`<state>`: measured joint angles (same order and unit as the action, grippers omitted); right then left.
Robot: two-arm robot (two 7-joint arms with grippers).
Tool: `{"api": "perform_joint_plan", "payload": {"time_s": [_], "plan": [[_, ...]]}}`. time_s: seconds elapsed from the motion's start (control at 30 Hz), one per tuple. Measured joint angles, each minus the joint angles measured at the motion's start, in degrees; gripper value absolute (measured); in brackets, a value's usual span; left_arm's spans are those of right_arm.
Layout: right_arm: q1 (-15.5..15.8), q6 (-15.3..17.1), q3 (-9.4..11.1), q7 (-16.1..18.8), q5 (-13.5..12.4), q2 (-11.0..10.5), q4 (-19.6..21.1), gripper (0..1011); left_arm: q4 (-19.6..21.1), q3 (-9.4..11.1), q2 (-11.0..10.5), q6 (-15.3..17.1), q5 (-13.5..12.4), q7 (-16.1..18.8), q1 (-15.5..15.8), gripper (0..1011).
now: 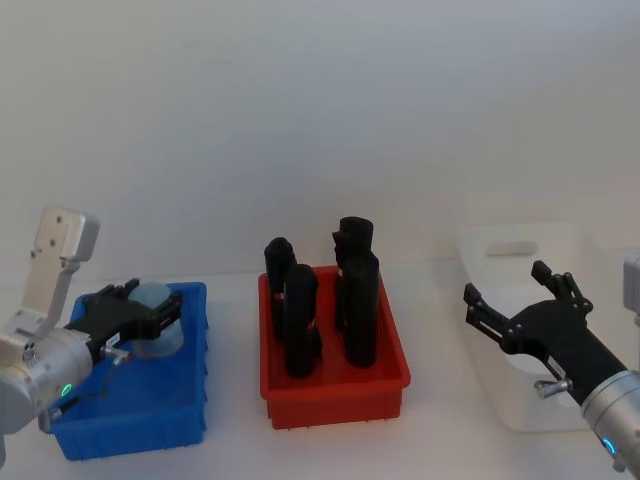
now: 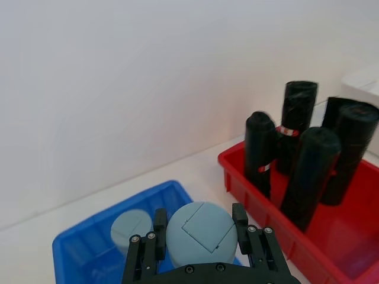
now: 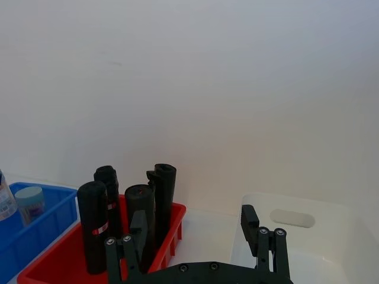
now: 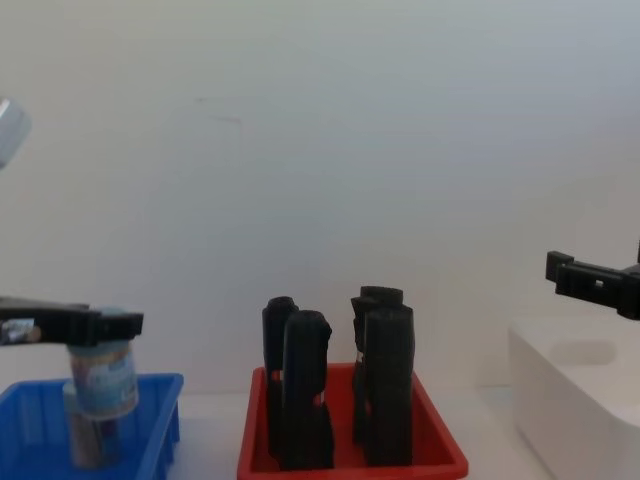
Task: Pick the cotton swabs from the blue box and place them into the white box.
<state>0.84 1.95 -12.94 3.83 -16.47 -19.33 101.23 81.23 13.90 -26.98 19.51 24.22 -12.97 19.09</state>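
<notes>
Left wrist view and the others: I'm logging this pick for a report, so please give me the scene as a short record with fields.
left gripper: jaws shut on one cotton swab jar
held jar: upright, lid up, over the blue box
second jar: standing inside the blue box
right gripper: jaws open, empty, hovering above the rim of the white box
middle of table: red tray holding four black upright objects
stage: jar gripped, not yet carried to the white box

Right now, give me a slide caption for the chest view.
Left gripper holds a cotton swab jar over the blue box; right gripper hovers open over the white box.
</notes>
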Motion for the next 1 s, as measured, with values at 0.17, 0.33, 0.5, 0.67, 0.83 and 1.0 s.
{"api": "perform_joint_plan", "payload": {"time_s": [0.17, 0.33, 0.5, 0.67, 0.83, 1.0], "plan": [[0.0, 0.0, 0.0, 0.0, 0.0, 0.0, 0.0, 1002, 3.28, 0.25, -0.33, 1.0, -2.25, -2.88, 0.64, 669], [0.0, 0.0, 0.0, 0.0, 0.0, 0.0, 0.0, 1001, 5.72, 0.66, -0.38, 2.37, -4.16, -5.75, 1.52, 669], [0.0, 0.0, 0.0, 0.0, 0.0, 0.0, 0.0, 1002, 8.0, 1.29, -0.13, 4.28, -6.26, -9.04, 2.81, 669], [0.0, 0.0, 0.0, 0.0, 0.0, 0.0, 0.0, 1002, 9.67, 2.06, 0.41, 6.22, -8.14, -12.47, 4.31, 669], [0.0, 0.0, 0.0, 0.0, 0.0, 0.0, 0.0, 1002, 10.42, 2.73, 1.0, 7.45, -9.59, -15.24, 5.63, 669], [0.0, 0.0, 0.0, 0.0, 0.0, 0.0, 0.0, 1002, 10.76, 3.48, 1.68, 8.54, -11.14, -18.29, 7.02, 669]]}}
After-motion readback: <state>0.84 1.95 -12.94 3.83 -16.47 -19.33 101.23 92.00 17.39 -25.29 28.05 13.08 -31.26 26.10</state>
